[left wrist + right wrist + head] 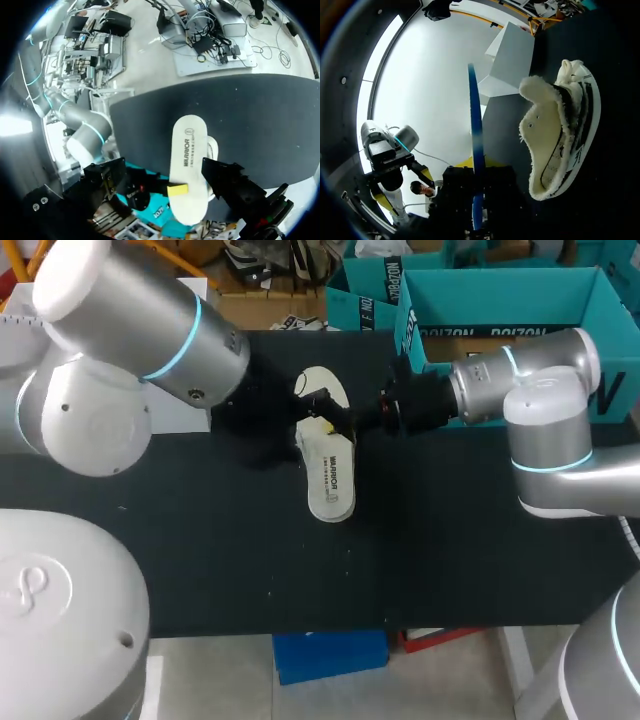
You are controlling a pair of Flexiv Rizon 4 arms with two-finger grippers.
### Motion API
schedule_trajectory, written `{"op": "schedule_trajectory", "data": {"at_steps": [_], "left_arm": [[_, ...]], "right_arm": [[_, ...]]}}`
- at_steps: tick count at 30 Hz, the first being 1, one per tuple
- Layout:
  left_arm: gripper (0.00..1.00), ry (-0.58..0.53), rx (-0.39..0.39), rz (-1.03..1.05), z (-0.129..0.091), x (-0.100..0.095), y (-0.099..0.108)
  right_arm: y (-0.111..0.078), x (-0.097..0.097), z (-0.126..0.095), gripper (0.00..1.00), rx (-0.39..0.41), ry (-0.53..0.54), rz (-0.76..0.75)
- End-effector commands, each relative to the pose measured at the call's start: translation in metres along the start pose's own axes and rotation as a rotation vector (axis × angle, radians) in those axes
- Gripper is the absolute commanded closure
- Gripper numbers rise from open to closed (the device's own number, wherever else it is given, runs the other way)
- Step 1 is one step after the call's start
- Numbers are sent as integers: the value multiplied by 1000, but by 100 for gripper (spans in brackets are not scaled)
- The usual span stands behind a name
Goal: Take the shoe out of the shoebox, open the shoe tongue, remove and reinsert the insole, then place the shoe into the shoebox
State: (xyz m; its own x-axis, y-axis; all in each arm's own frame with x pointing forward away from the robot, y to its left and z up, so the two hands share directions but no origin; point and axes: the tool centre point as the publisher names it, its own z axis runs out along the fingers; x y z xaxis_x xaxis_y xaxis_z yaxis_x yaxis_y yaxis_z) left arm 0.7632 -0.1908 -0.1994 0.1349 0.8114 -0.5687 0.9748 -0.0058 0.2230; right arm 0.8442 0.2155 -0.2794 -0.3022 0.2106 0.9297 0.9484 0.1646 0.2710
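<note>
Our right claw [330, 426] is clenched on the insole [330, 480], pinching it at the end farther from us. In the right wrist view the insole runs straight out ahead of that claw, seen edge-on. From above, its long axis points back across the counter [200, 540] toward our side. Its free end hangs above the counter.

The shoe [322, 388] is out of the shoebox [500, 285] and lies on the counter below the insole. In the right wrist view it stands on its sole below the insole, roughly parallel to it, with the fleecy lining [540, 115] of the opening turned toward the insole.

So the shoe lies below the right claw and not in front of it. We judge that reinserting the insole needs it swung round until its free end points into that opening.

The right arm is the nearer one for this, since it already holds the part. Our left claw [255, 425] hangs above the insole. Whether it is released or clenched we cannot tell.
</note>
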Motion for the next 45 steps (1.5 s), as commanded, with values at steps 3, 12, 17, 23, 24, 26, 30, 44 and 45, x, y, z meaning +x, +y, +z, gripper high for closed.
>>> {"op": "schedule_trajectory", "data": {"at_steps": [3,12,17,23,24,26,30,44,45], "left_arm": [[0,448,-39,3,-3,-8,-2],[0,448,-39,3,-3,-8,-2],[0,448,-39,3,-3,-8,-2],[0,448,-39,3,-3,-8,-2],[0,448,-39,3,-3,-8,-2],[0,462,-41,-10,0,-8,2],[0,471,-42,1,4,-11,5],[0,510,-93,8,-2,-8,40],[0,512,-96,6,-2,-7,43]], "right_arm": [[0,0,2,100,-1,-2,1],[0,0,2,100,-1,-2,1],[0,0,2,100,-1,-2,1],[0,0,2,100,-1,-2,1],[0,0,2,100,-1,-2,1],[0,0,2,100,-1,-2,1],[0,0,2,100,-1,-2,1],[0,0,2,100,-1,-2,1],[0,0,2,100,-1,-2,1]]}}
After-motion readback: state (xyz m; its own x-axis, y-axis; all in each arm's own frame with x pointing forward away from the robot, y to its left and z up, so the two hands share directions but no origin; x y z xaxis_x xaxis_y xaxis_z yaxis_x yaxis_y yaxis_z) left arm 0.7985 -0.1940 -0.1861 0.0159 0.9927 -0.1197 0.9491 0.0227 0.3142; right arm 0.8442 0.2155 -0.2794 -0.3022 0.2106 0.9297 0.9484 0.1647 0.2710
